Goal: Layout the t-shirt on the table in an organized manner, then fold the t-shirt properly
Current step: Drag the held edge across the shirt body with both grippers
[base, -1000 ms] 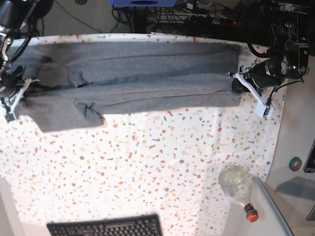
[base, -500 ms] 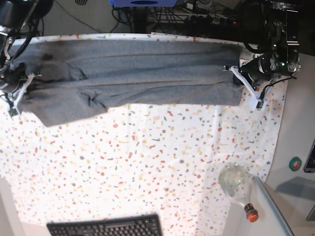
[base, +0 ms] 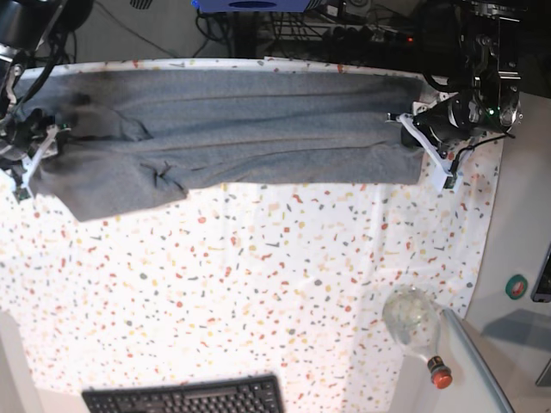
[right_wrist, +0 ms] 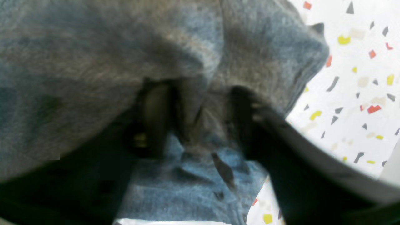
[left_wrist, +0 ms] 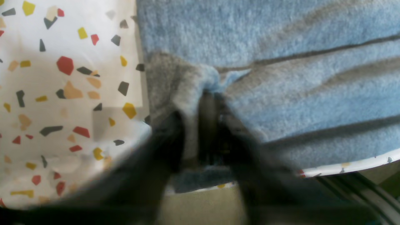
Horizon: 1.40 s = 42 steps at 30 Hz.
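- You are looking at the t-shirt (base: 232, 129) lying stretched in a long grey band along the far side of the table (base: 258, 284), spanning the stretch between your two grippers.
- Your left gripper (base: 422, 138) is sitting at one end of that band, your right gripper (base: 34, 146) at the other; the base view is showing this whole layout, but not how either set of jaws stands.
- The left wrist view is giving you what the base view is not: a bunched fold of t-shirt (left_wrist: 281, 78) fabric is sitting between the dark fingers (left_wrist: 215, 125) of the left gripper (left_wrist: 190, 131), with only a narrow gap between them. Whether they are pinching the cloth or letting it go, you cannot tell.
- The right wrist view is showing the right gripper (right_wrist: 200, 122) with its fingers (right_wrist: 156, 115) standing well apart, a hump of t-shirt (right_wrist: 93, 62) cloth lying loosely in the gap; nothing is being squeezed there.
- Only the base view is showing the garment's shape: long creases are running lengthwise, one sleeve flap is hanging out toward the near side beside the right gripper, and the fabric is puckering there.
- Near the table's front edge, well apart from both grippers, a black keyboard (base: 185, 397) and a clear bottle (base: 416, 329) with a red cap are lying.
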{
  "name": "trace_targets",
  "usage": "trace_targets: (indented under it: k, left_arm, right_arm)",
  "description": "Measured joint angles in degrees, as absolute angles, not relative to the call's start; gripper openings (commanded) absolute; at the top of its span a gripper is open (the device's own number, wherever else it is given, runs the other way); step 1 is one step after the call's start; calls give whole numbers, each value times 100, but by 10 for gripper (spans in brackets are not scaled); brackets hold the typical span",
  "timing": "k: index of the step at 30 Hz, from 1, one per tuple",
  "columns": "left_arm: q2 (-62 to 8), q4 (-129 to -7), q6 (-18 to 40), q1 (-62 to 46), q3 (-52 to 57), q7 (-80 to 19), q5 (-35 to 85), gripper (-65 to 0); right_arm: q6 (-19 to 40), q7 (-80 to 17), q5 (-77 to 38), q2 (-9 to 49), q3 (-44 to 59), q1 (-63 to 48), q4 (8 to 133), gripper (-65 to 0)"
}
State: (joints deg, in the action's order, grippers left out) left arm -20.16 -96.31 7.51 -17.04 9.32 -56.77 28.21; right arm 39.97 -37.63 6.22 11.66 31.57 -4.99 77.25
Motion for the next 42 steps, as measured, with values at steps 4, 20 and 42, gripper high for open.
trace_targets:
  k: [4,20,42]
  left_arm:
    - [-1944,-9653,777,-1719,1267,-5688,2897,-165]
    - [-1251,-9498,753,-1597,1245,-5671,2637,-650]
    - [-917,-6973,805,395,633,-4757,1192,-650]
  right_arm:
    - [3994,-3752,565,1090,3441,-613,8281,-212]
    - [3990,-3385,642,672,4370,19,7360,-650]
    - [2596,-1297,515,1796,3297,1815,3356,-650]
